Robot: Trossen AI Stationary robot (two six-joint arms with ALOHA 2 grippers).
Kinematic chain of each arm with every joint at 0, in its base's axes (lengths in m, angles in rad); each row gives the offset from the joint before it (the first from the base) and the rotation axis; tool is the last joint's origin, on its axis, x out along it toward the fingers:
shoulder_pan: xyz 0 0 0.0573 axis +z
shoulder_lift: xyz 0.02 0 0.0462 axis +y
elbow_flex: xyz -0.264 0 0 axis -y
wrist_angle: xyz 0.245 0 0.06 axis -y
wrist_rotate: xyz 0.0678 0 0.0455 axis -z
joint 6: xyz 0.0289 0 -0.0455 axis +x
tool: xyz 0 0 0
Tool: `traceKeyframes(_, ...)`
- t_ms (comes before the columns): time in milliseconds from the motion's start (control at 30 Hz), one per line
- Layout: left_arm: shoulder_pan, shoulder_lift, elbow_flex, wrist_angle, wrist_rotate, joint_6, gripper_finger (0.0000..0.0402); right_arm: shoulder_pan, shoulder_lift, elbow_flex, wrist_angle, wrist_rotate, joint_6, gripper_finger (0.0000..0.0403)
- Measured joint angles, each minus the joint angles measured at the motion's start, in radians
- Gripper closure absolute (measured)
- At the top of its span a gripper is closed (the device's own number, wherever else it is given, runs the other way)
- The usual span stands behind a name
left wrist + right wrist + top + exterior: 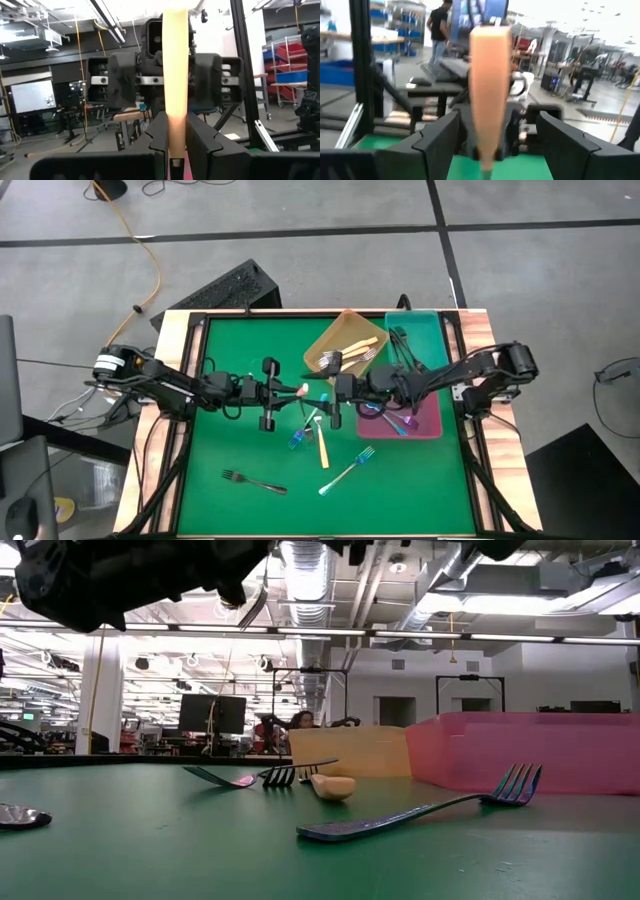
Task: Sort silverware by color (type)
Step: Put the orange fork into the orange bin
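Note:
In mid-air above the middle of the green table, my left gripper (297, 390) is shut on a cream-handled fork (175, 70). The fork's handle (490, 75) stands upright in front of my right gripper (322, 392). That gripper is open, with its fingers (440, 140) standing wide on either side of the handle and not touching it. The fork's tines hang down. Loose forks lie flat on the table: a black one (253, 480), a blue one (347, 469), a cream-handled one (322, 446) and another blue one (300, 436). My left gripper pinches the fork's cream handle (175, 131) between its two fingers. The handle stands about upright across the fingertips, with its end up. The fork is lifted clear of the table.
At the far right stand an orange tray (345, 330) with cream-handled forks, a teal tray (425, 335) with black forks and a pink tray (425, 425) with blue forks. The table's near left part has free room. A person stands in the room beyond.

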Motion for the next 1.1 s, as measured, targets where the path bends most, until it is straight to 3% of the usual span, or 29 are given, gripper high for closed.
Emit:
traceKeyframes(633, 0.018, 0.001, -0.001, -0.026, 0.004, -0.004, 0.0381, -0.025, 0.036, 0.014, 0.006, -0.025, 0.000, 0.0132)
traceKeyframes(800, 0.018, 0.001, -0.001, -0.022, 0.004, -0.001, 0.0381, -0.023, 0.036, 0.014, 0.002, -0.025, 0.000, 0.0180)
traceKeyframes(1000, 0.019, 0.001, -0.001, -0.024, -0.002, -0.006, 0.0381, -0.021, 0.036, 0.014, -0.002, -0.026, -0.008, 0.0305)
traceKeyframes(1100, 0.019, 0.000, -0.001, -0.028, -0.002, -0.012, 0.0381, -0.024, 0.035, 0.014, -0.016, -0.026, -0.007, 0.0312)
